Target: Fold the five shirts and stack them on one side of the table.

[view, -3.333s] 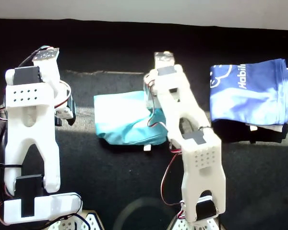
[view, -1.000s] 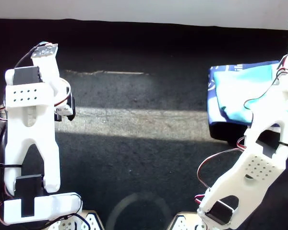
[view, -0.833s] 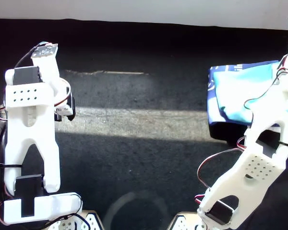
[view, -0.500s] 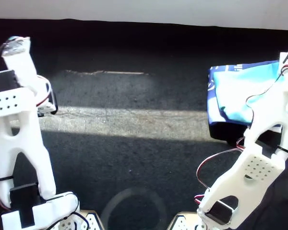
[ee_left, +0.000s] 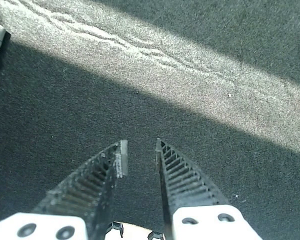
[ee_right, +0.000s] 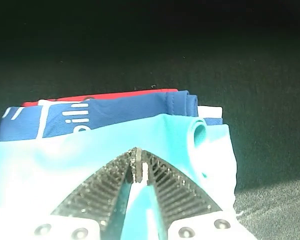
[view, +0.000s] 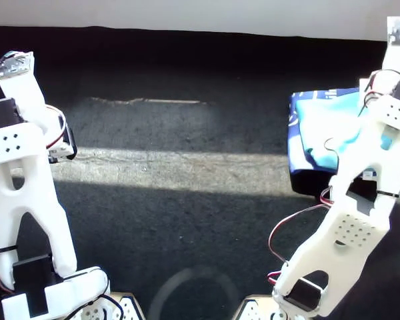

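Two white robot arms flank a dark counter (view: 187, 227) crossed by one band of sunlight (view: 187, 170). At the left, the left arm (view: 20, 167) stands tall at the counter's edge, its wrist bent downward. The left gripper (ee_left: 140, 150) hangs above bare cloth surface, its two black ribbed fingers (ee_left: 180, 175) a narrow gap apart and holding nothing.

At the right side lies a single stack of folded shirts (view: 297, 113). A turquoise shirt (ee_right: 65, 160) sits on top, with a blue shirt (ee_right: 115, 112) under it, a red shirt (ee_right: 90, 98) showing as a thin edge beyond that, and a white edge (ee_right: 210, 109) peeking out beside the blue. The high view adds a black layer (view: 307, 181) at the bottom.

The right arm (view: 360, 220) leans out over the stack. The right gripper (ee_right: 138, 165) is above the turquoise shirt with its fingers (ee_right: 170, 190) pressed tip to tip; whether they pinch any fabric cannot be told.
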You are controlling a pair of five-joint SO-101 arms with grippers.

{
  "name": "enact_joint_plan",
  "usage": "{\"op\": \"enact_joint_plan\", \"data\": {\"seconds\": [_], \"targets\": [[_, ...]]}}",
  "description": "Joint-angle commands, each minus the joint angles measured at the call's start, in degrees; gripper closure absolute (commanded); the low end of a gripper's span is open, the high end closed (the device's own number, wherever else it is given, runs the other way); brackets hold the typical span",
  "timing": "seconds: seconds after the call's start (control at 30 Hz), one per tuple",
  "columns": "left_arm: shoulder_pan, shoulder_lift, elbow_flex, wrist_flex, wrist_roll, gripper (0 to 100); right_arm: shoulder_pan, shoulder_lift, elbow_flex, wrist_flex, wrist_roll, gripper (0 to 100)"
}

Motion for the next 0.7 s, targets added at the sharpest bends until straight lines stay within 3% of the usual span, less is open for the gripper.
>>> {"op": "enact_joint_plan", "data": {"seconds": [0.0, 0.23, 0.67], "targets": [[-0.7, -2.1, -1.8, -0.2, 0.0, 89, 2.3, -0.4, 4.8, -7.7, -0.2, 99.2], [-0.7, -2.1, -1.8, -0.1, 0.0, 89, 5.3, -0.4, 10.2, -16.5, -0.2, 99.2], [-1.5, -2.7, -2.4, -0.1, 0.0, 89, 9.1, -1.6, 7.6, -16.0, -0.5, 98.5]]}}
